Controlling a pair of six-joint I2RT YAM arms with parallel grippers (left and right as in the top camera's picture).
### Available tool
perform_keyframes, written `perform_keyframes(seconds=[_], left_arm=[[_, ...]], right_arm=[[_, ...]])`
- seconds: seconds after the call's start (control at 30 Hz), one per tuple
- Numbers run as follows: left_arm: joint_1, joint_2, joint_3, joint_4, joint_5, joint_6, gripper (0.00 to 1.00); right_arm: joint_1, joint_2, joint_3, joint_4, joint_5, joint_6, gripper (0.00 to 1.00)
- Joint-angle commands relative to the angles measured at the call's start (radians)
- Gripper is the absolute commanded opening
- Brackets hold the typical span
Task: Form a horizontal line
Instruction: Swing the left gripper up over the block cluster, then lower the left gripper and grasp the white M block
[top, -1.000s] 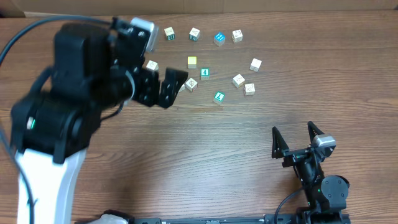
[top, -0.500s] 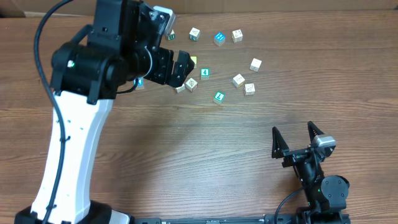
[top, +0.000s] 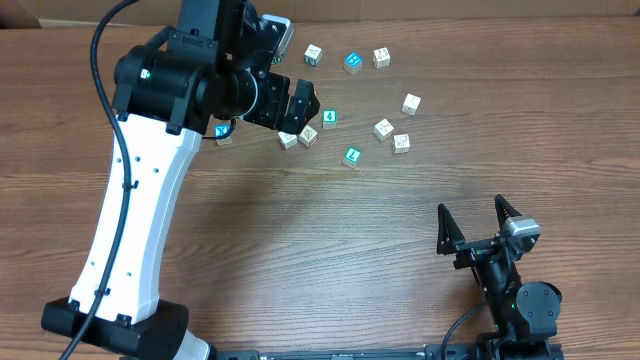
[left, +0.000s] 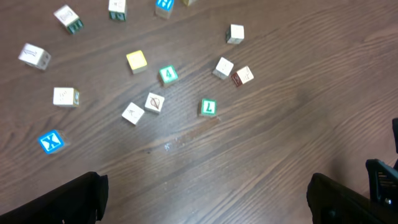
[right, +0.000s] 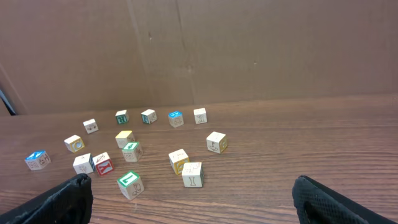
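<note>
Left gripper (left: 208, 202) is hovering wide open over the scattered cubes (left: 154, 102), w/ the yellow cube (left: 137, 60) lying ahead + left of it on the counter (left: 280, 155). Right gripper (top: 478, 218) is sitting open too, well apart, so left's looking nearer imo.

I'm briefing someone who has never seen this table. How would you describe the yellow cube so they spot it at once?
On the wooden table, find the scatter of small cubes near its far edge. The yellow cube sits close beside the green cube marked 4. It alone has a plain pale yellow top; the others are whitish, green or blue.
</note>
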Motion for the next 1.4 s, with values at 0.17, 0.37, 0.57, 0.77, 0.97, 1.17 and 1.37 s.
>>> perform_keyframes(seconds=[0.17,0.37,0.57,0.77,0.97,1.17,1.37], left_arm=[[0.005,0.025,0.025,-0.013,0.026,0.016,0.04],[0.005,0.026,0.025,0.001,-0.014,0.000,0.04],[0.005,0.027,0.025,0.008,-0.171,-0.167,0.04],[0.005,0.053,0.024,0.005,-0.276,-0.302,0.07],[0.006,0.126,0.024,0.005,-0.278,-0.344,0.11],[0.005,0.208,0.024,0.006,-0.278,-0.369,0.07],[0.006,0.242,0.024,0.036,-0.277,-0.367,0.06]], right_arm=[[0.005,-0.011,-0.010,0.005,0.005,0.002,1.00],[0.005,-0.011,-0.010,0.005,0.005,0.002,1.00],[0.005,-0.011,-0.010,0.005,0.005,0.002,1.00],[0.005,-0.011,-0.010,0.005,0.005,0.002,1.00],[0.005,-0.011,-0.010,0.005,0.005,0.002,1.00],[0.005,-0.011,-0.010,0.005,0.005,0.002,1.00],[0.005,-0.011,-0.010,0.005,0.005,0.002,1.00]])
